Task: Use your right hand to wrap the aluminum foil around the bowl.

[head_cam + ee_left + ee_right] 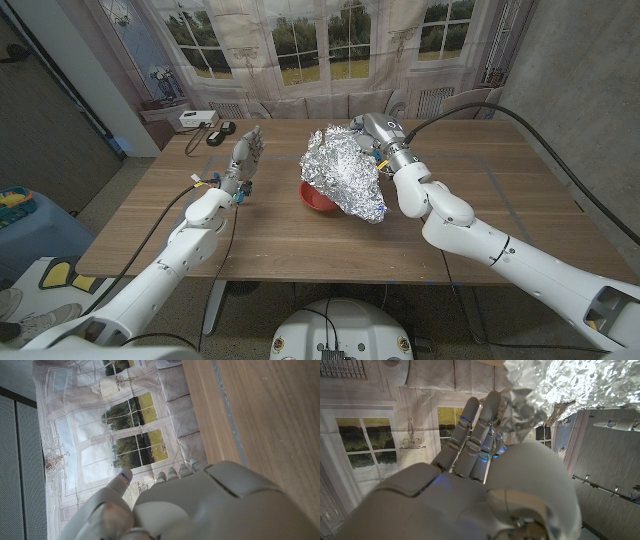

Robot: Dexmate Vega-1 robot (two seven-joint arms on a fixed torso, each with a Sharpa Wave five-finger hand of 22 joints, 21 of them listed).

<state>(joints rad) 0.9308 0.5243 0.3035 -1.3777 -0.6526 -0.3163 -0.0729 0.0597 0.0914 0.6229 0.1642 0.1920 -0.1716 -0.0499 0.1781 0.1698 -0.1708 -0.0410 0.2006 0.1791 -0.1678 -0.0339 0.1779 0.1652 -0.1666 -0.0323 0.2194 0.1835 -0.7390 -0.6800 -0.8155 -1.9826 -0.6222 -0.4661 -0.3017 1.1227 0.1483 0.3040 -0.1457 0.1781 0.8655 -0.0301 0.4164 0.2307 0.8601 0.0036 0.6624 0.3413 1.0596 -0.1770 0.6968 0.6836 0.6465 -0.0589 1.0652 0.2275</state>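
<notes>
Your right hand [372, 135] pinches the crumpled aluminum foil [345, 170] held in the air above the red bowl [316, 196], whose near rim remains uncovered.

The head view looks down from above the table [300, 250], facing the far window backdrop [300, 40]. Each wrist view sits close behind its own hand, the left hand [210, 505] and the right hand [470, 495], turned, sharing that backdrop.
</notes>
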